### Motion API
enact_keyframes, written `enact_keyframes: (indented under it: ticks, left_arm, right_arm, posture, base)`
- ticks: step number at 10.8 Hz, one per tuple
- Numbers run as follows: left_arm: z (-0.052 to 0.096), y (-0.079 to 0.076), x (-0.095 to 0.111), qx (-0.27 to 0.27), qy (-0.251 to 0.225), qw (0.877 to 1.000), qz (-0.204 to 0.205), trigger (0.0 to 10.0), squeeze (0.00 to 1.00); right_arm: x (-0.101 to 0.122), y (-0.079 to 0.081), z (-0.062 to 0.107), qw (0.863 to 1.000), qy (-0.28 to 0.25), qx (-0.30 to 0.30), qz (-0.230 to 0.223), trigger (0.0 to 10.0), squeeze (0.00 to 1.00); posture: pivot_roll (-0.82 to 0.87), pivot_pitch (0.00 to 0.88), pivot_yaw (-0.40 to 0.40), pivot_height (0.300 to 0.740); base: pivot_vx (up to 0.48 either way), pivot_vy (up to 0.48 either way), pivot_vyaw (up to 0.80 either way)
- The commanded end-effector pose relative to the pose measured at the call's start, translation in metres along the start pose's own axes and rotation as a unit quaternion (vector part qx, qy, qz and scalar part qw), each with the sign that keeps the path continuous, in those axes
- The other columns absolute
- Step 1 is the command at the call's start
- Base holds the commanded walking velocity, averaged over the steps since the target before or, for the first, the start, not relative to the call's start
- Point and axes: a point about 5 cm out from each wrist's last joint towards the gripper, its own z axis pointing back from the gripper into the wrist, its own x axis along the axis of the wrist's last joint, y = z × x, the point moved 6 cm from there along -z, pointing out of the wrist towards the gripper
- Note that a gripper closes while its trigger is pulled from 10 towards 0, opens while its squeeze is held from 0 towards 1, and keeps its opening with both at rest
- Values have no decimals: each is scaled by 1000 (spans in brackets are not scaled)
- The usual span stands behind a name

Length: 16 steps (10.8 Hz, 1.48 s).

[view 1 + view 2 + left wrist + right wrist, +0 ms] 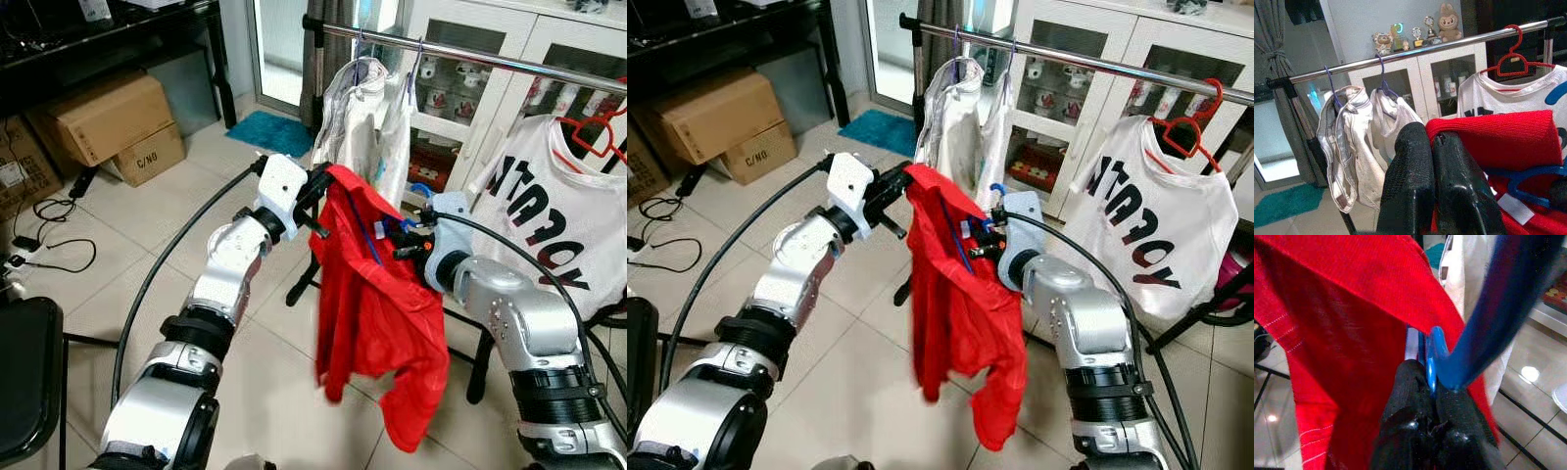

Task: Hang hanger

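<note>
Right gripper (1426,382): fingers pressed together on the blue hanger (1488,318) inside the red shirt (377,313). Left gripper (1432,147): fingers clamped on the shirt's upper left edge. Shirt hangs between both arms, near side of the metal rail (460,54); white garments (367,122) and a printed white T-shirt (554,215) hang on it.

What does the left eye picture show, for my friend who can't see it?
Two silver robot arms hold up a red shirt on a blue hanger, the left pincer and right pincer both pinching it. Behind, white clothes hang on a metal rail.
</note>
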Motion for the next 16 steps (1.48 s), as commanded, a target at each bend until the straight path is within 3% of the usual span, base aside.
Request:
enact_keyframes:
  ticks: [1,2,3,5,8,9,11,12,13,14,15,16]
  left_arm:
    - [1,-6,-7,-21,25,999,-15,0,0]
    - [5,-12,-23,-37,62,997,-19,0,0]
    - [18,-17,-55,-52,135,989,-36,0,0]
    - [32,-26,-80,-71,188,979,-23,0,0]
    - [34,-31,-84,-78,199,977,-19,0,0]
    - [31,-31,-80,-75,189,979,-17,0,0]
    - [16,-28,-53,-54,122,991,13,0,0]
    - [15,-31,-53,-68,126,990,3,0,0]
    - [16,-33,-54,-72,130,989,17,10000,0]
    - [17,-34,-52,-79,125,989,24,10000,867]
    - [23,-38,-47,-113,115,986,29,10000,1000]
    - [33,-38,-42,-153,115,981,31,10000,1000]
  right_arm:
    - [7,-6,1,1000,-15,-11,-1,10000,0]
    - [13,-7,2,1000,-28,-13,-4,10000,0]
    - [25,-10,4,999,-51,-15,-9,10000,0]
    - [41,-12,7,997,-80,-17,-10,10000,0]
    - [48,-12,7,996,-91,-15,-7,10000,0]
    - [47,-9,6,996,-90,-10,-5,10000,0]
    - [42,-4,5,997,-82,3,4,10000,0]
    - [41,-2,5,997,-82,4,4,10000,0]
    - [43,-3,5,996,-85,4,4,10000,0]
    - [43,-3,5,996,-85,4,4,10000,0]
    - [43,-3,5,996,-87,5,6,10000,0]
    - [44,-1,5,996,-88,11,13,10000,0]
  posture:
    - [-165,0,16,740]
    - [-166,0,19,740]
    - [-167,0,19,740]
    - [-166,0,18,740]
    - [-164,0,15,740]
    - [-164,0,16,740]
    - [-163,0,18,740]
    - [-163,0,20,740]
    - [-164,0,22,740]
    - [-162,0,25,740]
    - [-157,0,29,740]
    - [-155,0,37,740]
  base:
    - [0,0,0]
    - [0,0,0]
    - [0,0,0]
    - [0,0,0]
    - [0,0,0]
    - [0,0,0]
    - [0,0,0]
    - [0,0,0]
    - [0,0,0]
    - [0,0,0]
    - [0,0,0]
    - [0,0,0]
